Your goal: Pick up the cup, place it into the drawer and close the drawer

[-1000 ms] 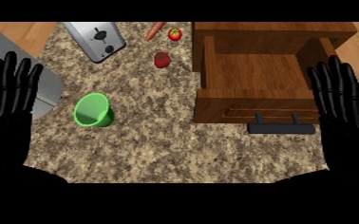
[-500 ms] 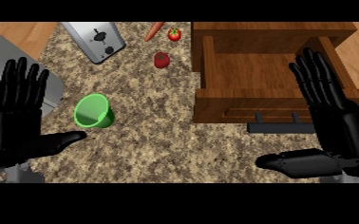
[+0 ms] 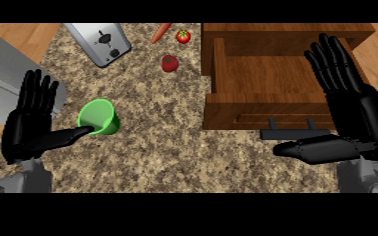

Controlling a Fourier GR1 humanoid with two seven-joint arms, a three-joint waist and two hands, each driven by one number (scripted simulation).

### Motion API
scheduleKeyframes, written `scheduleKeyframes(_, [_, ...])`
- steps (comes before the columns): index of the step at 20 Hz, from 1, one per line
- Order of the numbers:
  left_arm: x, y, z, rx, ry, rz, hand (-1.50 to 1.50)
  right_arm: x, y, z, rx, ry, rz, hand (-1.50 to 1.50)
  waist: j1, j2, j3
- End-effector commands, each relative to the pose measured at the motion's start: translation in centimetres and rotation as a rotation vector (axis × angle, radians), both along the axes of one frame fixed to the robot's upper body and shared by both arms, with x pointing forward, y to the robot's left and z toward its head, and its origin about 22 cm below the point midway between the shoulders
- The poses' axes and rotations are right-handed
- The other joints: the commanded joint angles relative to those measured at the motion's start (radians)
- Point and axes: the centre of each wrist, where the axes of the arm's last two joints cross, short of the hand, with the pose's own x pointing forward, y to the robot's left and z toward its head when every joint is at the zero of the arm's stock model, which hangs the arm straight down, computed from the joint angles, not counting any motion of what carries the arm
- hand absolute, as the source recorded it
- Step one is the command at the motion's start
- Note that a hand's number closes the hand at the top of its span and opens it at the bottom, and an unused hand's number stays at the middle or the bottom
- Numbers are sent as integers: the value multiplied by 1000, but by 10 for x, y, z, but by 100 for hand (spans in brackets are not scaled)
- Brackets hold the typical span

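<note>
While both hands, the left hand point(image 3: 31, 125) and right hand point(image 3: 347, 105), stay flat and hold nothing, the green cup point(image 3: 100, 117) seems upright on the counter point(image 3: 184, 150), mouth facing up, left of the open drawer point(image 3: 258, 80).

— Anything near the toaster point(image 3: 100, 42)?
— Lying flat at the far left of the speckled counter point(image 3: 177, 145). Right of it: a carrot point(image 3: 161, 32), then a red tomato point(image 3: 183, 36) just beyond.
— And below?
— A darker red fruit point(image 3: 170, 63), right of the toaster, nearer than the tomato.
</note>
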Motion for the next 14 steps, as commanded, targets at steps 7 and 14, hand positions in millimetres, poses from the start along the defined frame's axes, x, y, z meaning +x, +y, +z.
scheduleKeyframes(7, [-5,24,-74,18,105,77,-150,12,-8,22,-6,-20,-8,-150,-1,0,0])
scheduleKeyframes(14, [-13,38,-123,4,125,77,-150,13,-3,11,-4,-11,-9,-150,-4,0,0])
